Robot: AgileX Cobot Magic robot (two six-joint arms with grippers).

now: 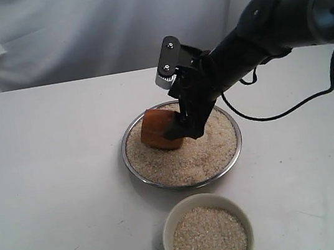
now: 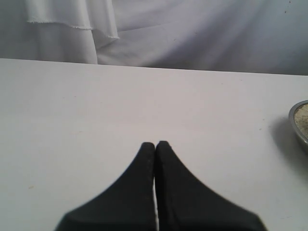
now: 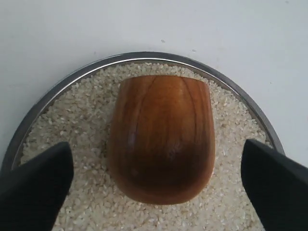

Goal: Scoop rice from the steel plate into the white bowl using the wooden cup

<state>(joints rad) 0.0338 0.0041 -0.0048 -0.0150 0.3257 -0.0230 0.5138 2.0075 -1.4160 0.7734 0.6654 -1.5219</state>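
the right gripper [image 3: 156,159] stands wide open over a wide, shallow round plate of shiny steel [image 3: 144,55]. its two black fingers [image 3: 36,190] are spread to either side of a small barrel-shaped cup of reddish-brown polished wood [image 3: 161,137]. the cup sits between the fingers, and a strip of rice shows on each side, so neither finger touches it.

the cup lies on its side on a bed of small off-white rice grains [image 3: 86,110] that fills the plate. its long axis runs straight out from the wrist. the rounded base is turned toward the gripper and the straight-cut rim end points away from it, toward the plate's far rim. in the exterior view the cup [image 1: 155,128] juts out past the fingertips of the lowered right gripper [image 1: 183,129], just above the rice.

a small round cream-white bowl with a thick rim [image 1: 169,225] stands outside the plate and apart from the right gripper, with rice in it.

the left gripper [image 2: 155,144] is closed, its black fingertips pressed together with nothing between them, over bare white table [image 2: 72,106]. the plate's edge shows off to one side of it.
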